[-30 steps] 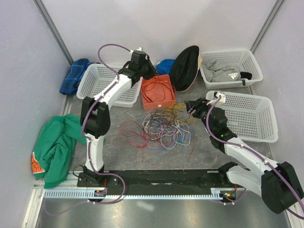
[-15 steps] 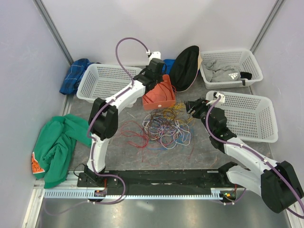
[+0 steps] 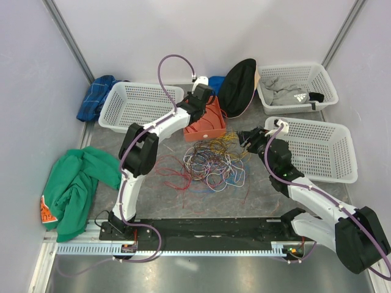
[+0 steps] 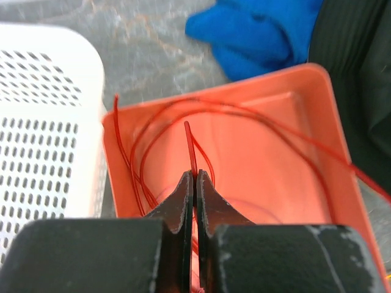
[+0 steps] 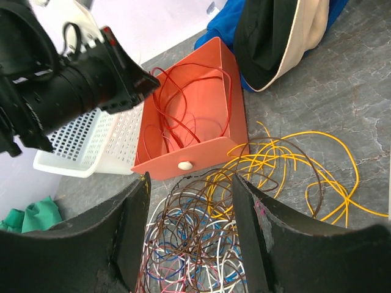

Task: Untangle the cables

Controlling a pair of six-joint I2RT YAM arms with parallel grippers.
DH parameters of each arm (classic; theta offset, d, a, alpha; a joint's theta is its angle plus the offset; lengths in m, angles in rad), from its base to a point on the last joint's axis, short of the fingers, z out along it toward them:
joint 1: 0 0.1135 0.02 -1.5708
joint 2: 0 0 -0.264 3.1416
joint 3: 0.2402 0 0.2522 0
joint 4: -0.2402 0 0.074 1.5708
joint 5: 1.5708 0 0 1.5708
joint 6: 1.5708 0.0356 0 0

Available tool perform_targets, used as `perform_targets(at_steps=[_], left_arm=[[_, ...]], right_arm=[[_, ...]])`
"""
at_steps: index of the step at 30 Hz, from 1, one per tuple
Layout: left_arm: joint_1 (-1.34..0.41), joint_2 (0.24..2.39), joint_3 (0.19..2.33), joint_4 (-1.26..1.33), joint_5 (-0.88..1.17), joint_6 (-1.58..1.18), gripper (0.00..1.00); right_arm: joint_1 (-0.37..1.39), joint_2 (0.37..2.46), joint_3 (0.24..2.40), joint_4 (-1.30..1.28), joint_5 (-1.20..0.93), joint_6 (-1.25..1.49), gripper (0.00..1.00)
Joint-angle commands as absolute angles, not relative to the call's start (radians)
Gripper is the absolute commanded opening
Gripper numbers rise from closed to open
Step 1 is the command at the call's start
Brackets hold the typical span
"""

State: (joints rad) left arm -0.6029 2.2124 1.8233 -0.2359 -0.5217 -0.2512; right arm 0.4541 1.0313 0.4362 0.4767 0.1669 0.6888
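**Pinching a red cable over the orange tray**

Top view. The left gripper reaches over the far end of an orange tray that sits beside a white basket. The main tangle of cables lies on the grey table just in front of the tray, between the two arms. A few loose red strands spread to its left. The right gripper sits at the right edge of the tangle, next to a second white basket. A green cloth lies at the left wall.

Left wrist view. The left gripper is fully closed, its two fingertips pressed together on a red cable whose free end stands up just beyond them. Further red loops lie inside the orange tray. The white basket touches the tray's left side, and a blue cloth lies beyond it.

Right wrist view. The right gripper stands well open with nothing between its fingers. Below it lie the mixed cables, brown, white, blue and pink, with yellow loops to the right. The orange tray, with red loops inside, lies just past them. A black and cream cap lies behind the tray.
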Motion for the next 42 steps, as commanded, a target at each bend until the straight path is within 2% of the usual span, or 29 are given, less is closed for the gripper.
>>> perform_targets(at_steps=[1, 3, 4, 7, 10, 14, 20, 25, 29, 36, 42], left_arm=[[-0.612, 2.165, 1.784, -0.213, -0.512, -0.273, 0.02], [-0.612, 2.146, 1.770, -0.215, -0.492, -0.285, 0.12], [-0.612, 2.128, 1.767, -0.215, -0.488, -0.287, 0.31], [-0.612, 2.097, 1.773, -0.224, -0.497, -0.287, 0.57], [-0.612, 2.068, 1.793, -0.236, -0.512, -0.284, 0.68], [-0.615, 1.996, 1.816, -0.238, -0.502, -0.296, 0.72], [-0.666, 1.951, 1.825, -0.236, -0.491, -0.321, 0.72], [-0.696, 1.971, 1.819, -0.233, -0.361, -0.394, 0.56], [-0.709, 1.925, 1.761, -0.241, -0.314, -0.477, 0.53], [-0.742, 1.562, 1.386, -0.226, -0.319, -0.543, 0.68], [-0.813, 1.286, 1.100, -0.242, -0.295, -0.600, 0.68]], right_arm=[[0.456, 1.048, 0.440, 0.528, 0.144, 0.703, 0.63], [0.456, 1.049, 0.440, 0.532, 0.141, 0.706, 0.63], [0.456, 1.049, 0.442, 0.531, 0.140, 0.707, 0.63], [0.456, 1.046, 0.443, 0.531, 0.140, 0.706, 0.63], [0.456, 1.035, 0.446, 0.525, 0.144, 0.703, 0.63], [0.456, 1.023, 0.445, 0.517, 0.150, 0.699, 0.63], [0.456, 1.009, 0.445, 0.511, 0.153, 0.698, 0.63], [0.456, 1.009, 0.440, 0.502, 0.173, 0.690, 0.63], [0.456, 1.015, 0.443, 0.491, 0.169, 0.687, 0.62], [0.456, 1.015, 0.463, 0.437, 0.100, 0.649, 0.63], [0.457, 1.089, 0.483, 0.433, 0.034, 0.710, 0.63]])
